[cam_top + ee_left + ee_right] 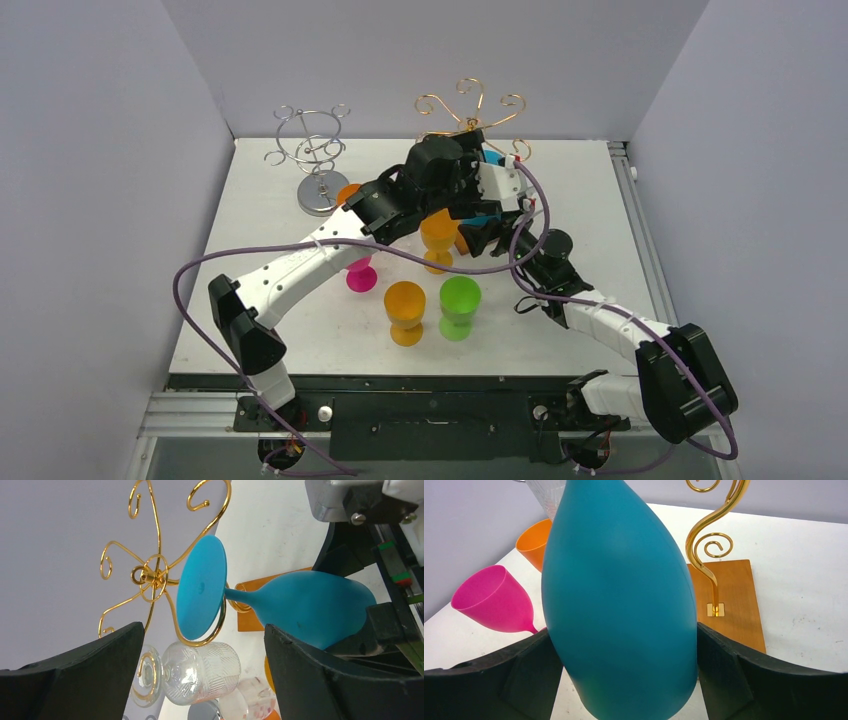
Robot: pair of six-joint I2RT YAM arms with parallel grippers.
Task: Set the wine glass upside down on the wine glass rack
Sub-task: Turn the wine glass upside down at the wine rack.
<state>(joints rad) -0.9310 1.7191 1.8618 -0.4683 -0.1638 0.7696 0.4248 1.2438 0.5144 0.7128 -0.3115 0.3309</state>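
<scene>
Top view: I note the gold rack [470, 108] at the far edge of the table [620, 220]. Left wrist: left gripper [202, 680] jaws wide, empty; blue wine glass [310, 605] lying sideways, foot against a rack arm. Right wrist: right gripper [624, 677] clamped on its bowl.

- The wine glass [619, 605] is seen as smooth, matt teal plastic.
- The rack [146, 575] is made of glossy gold metal wire.
- Its base [731, 595] is finished as matt wood.
</scene>
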